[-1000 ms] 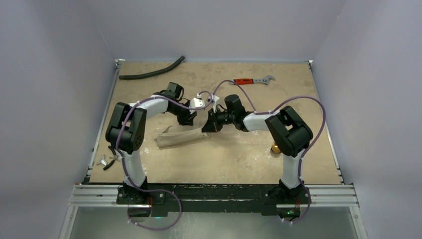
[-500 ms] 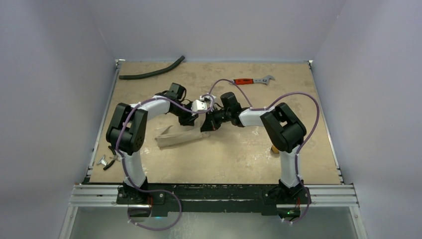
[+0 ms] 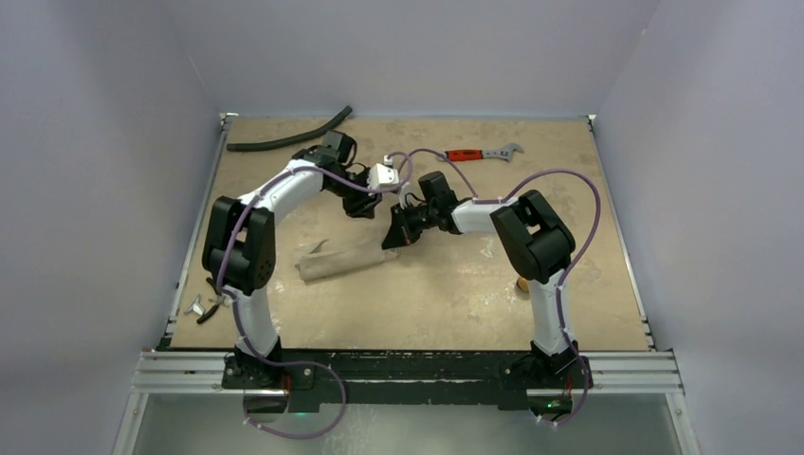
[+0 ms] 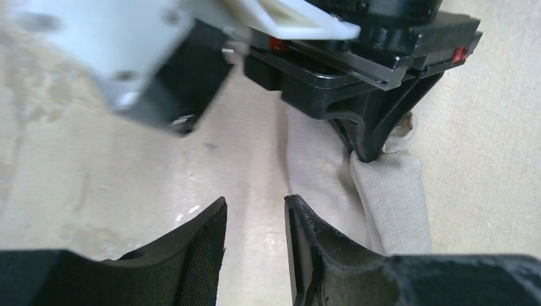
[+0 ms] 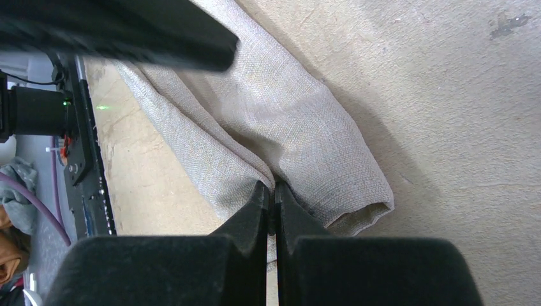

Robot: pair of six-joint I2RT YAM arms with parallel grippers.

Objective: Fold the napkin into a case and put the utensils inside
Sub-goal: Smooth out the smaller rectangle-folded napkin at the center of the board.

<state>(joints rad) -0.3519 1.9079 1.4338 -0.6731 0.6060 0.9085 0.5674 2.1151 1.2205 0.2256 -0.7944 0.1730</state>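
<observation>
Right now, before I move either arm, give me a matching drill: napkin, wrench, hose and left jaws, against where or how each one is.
Things:
1. napkin
2. wrench
3. hose
4. left jaws

Place or state:
A. far left corner, curved and black
B. apart, nothing between them
C. bunched in the middle, pinched by the shut right jaws
D. far edge, right of centre, red handle

Pairs: 1-C; 2-D; 3-A; 4-B
</observation>
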